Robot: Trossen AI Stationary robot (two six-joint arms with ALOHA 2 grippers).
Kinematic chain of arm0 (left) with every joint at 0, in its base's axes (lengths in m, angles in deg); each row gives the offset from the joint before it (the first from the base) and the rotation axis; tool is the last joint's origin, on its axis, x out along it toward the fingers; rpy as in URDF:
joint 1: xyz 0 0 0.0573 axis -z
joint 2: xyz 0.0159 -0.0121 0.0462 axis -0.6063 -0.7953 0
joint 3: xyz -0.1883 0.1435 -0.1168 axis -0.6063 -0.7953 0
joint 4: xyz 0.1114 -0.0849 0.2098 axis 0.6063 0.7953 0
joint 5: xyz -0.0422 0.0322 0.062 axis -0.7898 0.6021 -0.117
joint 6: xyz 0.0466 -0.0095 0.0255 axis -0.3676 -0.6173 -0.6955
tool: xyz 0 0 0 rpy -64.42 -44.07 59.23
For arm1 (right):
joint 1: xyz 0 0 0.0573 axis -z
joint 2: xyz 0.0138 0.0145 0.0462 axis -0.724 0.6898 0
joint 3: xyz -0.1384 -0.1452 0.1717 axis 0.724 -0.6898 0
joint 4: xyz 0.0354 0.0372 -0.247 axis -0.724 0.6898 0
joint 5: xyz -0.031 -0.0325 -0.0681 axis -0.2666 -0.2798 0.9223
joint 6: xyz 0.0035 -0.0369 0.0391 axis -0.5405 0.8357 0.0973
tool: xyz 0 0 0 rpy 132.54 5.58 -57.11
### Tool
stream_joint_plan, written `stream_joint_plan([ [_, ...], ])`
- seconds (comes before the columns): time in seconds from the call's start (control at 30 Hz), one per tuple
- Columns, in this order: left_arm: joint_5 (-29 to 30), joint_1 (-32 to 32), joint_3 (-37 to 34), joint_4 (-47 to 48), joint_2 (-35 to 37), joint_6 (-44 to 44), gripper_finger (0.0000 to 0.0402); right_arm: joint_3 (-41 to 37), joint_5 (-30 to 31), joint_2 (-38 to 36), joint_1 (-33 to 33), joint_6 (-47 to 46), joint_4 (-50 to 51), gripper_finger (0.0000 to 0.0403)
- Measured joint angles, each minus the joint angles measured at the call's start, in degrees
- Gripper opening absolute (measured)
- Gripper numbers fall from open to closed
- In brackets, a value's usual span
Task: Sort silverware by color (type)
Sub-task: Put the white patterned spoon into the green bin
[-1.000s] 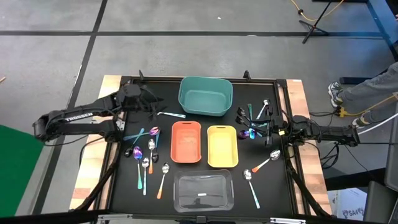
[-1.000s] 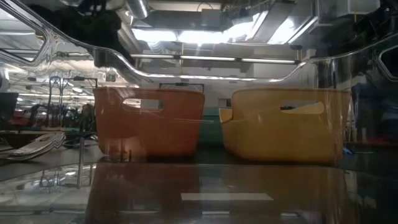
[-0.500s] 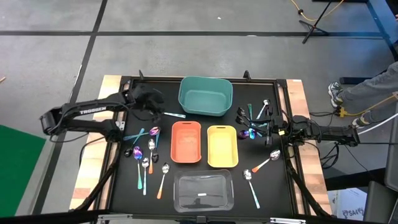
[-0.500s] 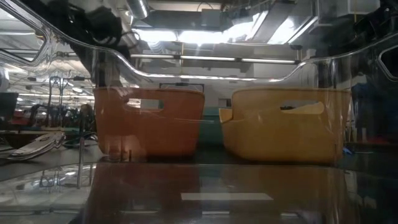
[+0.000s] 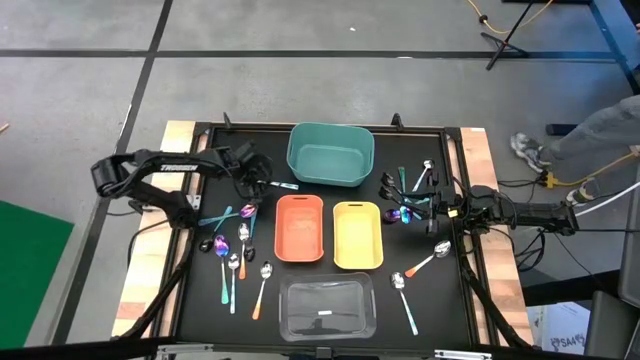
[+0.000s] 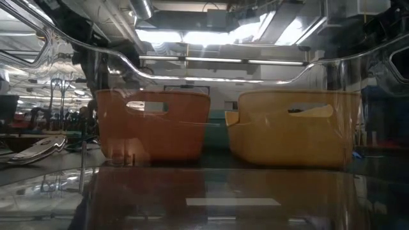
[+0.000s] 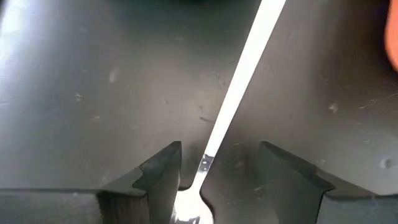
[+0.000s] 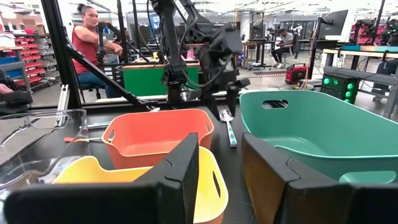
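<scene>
The left hand (image 5: 256, 183) hangs low over a silver spoon with a teal handle (image 5: 281, 185), which lies flat on the black tabletop (image 5: 460, 300) just beside the near-left corner of the teal bin (image 5: 331, 153). Its fingers (image 7: 163, 177) are about half open, one on each side of the spoon's narrow neck, with nothing gripped; that straddle reads as the set-up for a pinch at the thinnest part, where flat metal is easiest to catch off the surface. The other wrist view shows the same spoon lying under that hand, between the teal bin and the orange bin (image 5: 299, 228).

The right hand (image 5: 440, 211) waits to the right of the teal bin, above a small cluster of cutlery (image 5: 412, 195) that lies close by; its fingers (image 8: 180, 180) are parted and empty, facing the bins.

All four bins look empty, so the sorting seems barely begun. The orange bin and yellow bin (image 5: 357, 235) sit side by side in front of the teal bin, with the clear bin (image 5: 328, 307) farther forward still, presumably grouped centrally so both arms can reach them. The remaining silverware lies in two loose groups: one (image 5: 236, 250) left of the orange bin and well forward of the teal bin, another (image 5: 418, 268) right of the yellow bin, each on the side of the nearer arm.
</scene>
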Motion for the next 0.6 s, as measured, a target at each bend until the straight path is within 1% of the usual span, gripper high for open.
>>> stream_joint_plan([
  [0.17, -0.06, 0.00, 0.00, -3.36, -4.79, -0.84, 0.0208, 0.00, 0.00, -0.01, 0.00, 0.01, 0.02, 0.0112],
  [0.37, -0.53, 0.00, 0.28, -3.76, -7.20, -0.84, 0.0204, 0.00, 0.00, -0.01, -0.01, 0.01, 0.02, 0.0112],
  [0.47, -0.52, 0.00, 0.26, -3.87, -7.07, -0.84, 0.0191, 0.00, 0.00, -0.01, -0.01, 0.01, 0.02, 0.0112],
  [0.6, -0.59, 0.04, 0.15, -3.80, -6.49, -0.84, 0.0163, 0.00, 0.00, -0.02, 0.00, 0.01, 0.02, 0.0112],
])
